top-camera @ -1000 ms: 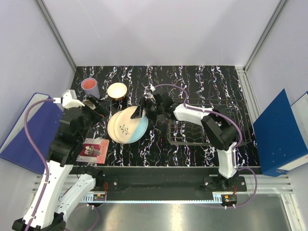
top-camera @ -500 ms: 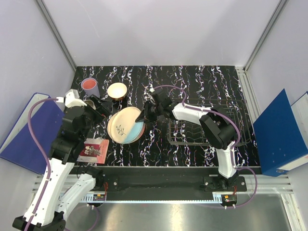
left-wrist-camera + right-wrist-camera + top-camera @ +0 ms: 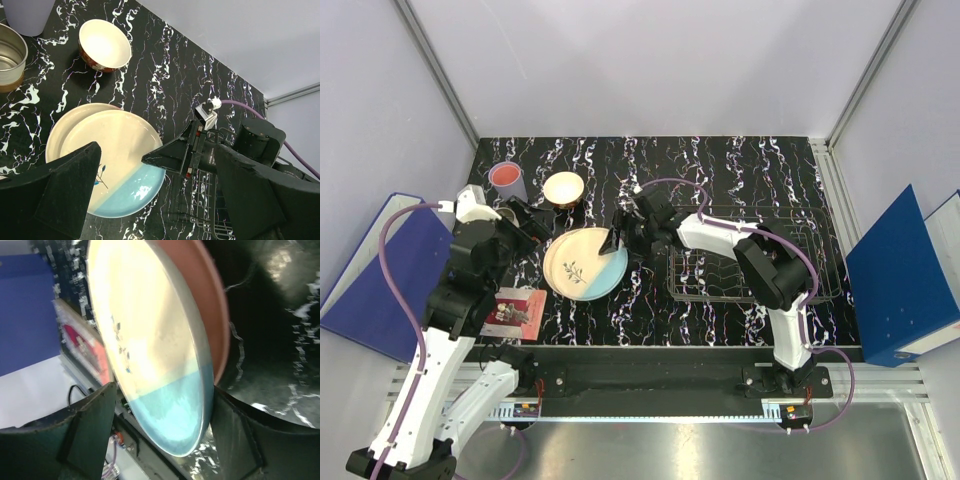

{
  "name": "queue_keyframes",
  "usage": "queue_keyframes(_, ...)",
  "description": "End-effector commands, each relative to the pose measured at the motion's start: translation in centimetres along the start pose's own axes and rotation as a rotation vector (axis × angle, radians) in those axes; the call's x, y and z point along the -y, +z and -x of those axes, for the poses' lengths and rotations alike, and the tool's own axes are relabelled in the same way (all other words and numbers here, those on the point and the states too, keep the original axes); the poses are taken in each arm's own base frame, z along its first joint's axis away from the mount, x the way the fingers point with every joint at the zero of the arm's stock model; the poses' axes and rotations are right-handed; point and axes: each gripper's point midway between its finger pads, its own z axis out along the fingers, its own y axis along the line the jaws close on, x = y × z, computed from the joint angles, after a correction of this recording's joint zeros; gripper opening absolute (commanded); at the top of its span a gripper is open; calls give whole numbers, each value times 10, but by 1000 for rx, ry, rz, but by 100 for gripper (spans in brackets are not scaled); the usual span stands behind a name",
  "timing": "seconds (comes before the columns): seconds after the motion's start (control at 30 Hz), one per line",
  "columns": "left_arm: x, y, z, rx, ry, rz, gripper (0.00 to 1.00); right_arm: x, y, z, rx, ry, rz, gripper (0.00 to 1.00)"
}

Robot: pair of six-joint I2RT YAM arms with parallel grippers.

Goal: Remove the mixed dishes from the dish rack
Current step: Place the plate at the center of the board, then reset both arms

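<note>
while the right arm stretches left across the black marbled table (image 3: pixel 740 165), the right gripper (image 3: pixel 620 236) sits at the far right rim of the blue-half plate (image 3: pixel 588 268). its two dark fingers are spread wide, one to each side of that rim, with nothing pinched: a released hand. from its wrist camera the plate's cream and blue face fills the gap between the fingers, and a pink rim peeks out behind it. that's the pink-half plate (image 3: pixel 550 265) underneath. the blue one lies on top, shifted slightly right, so a cream crescent of the lower plate shows on the left. the stack sits left of centre on the table, well apart from the dish rack (image 3: pixel 720 278), which stands to the right under the right arm's forearm. over on the left, the left gripper (image 3: pixel 528 225) hangs high above the table, fingers splayed as wide as they go, grasping nothing. just beyond the plates stands the small brown-cream cup (image 3: pixel 563 188), upright, cream inside showing. left of it is the lilac tumbler (image 3: pixel 508 180), upright too, and the left wrist view catches a metal tin (image 3: pixel 9 52) near it. a red printed card (image 3: pixel 515 307) lies near left of the plates, close but apart.
</note>
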Motion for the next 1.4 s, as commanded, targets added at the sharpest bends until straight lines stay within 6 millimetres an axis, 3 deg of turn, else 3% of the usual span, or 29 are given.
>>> queue_keyframes(0.0, 10, 2, 1, 6, -5, -46, 99, -14, -11, 17, 65, -58, -27, 81)
queue_keyframes(0.33, 11, 4, -2, -9, -9, -49, 99, 17, -12, 21, 72, -84, -209, 82)
queue_keyframes(0.53, 12, 7, -4, -20, -5, -50, 99, 36, -22, 28, 103, -133, -335, 83)
queue_keyframes(0.63, 10, 8, -4, -20, 7, -44, 99, 40, -40, 39, 178, -167, -392, 83)
queue_keyframes(0.77, 9, 11, -5, -27, 24, -38, 99, 11, -81, 62, 323, -237, -364, 84)
queue_keyframes(0.87, 10, 15, -10, -53, 53, -42, 99, -31, -138, 83, 477, -310, -316, 85)
queue_keyframes(0.93, 12, 17, -11, -72, 85, -52, 99, -44, -165, 89, 535, -365, -313, 86)
queue_keyframes(0.97, 11, 20, -15, -91, 99, -42, 99, -55, -188, 91, 588, -388, -299, 86)
queue_keyframes(1.07, 6, 27, -24, -143, 145, -16, 99, -63, -226, 91, 662, -445, -308, 86)
queue_keyframes(1.17, 1, 34, -31, -180, 157, 11, 99, -55, -243, 86, 689, -472, -341, 87)
queue_keyframes(1.3, 5, 37, -36, -204, 155, -11, 99, -42, -243, 71, 670, -468, -332, 88)
queue_keyframes(1.37, 8, 35, -36, -207, 184, -26, 99, -47, -253, 63, 687, -479, -293, 87)
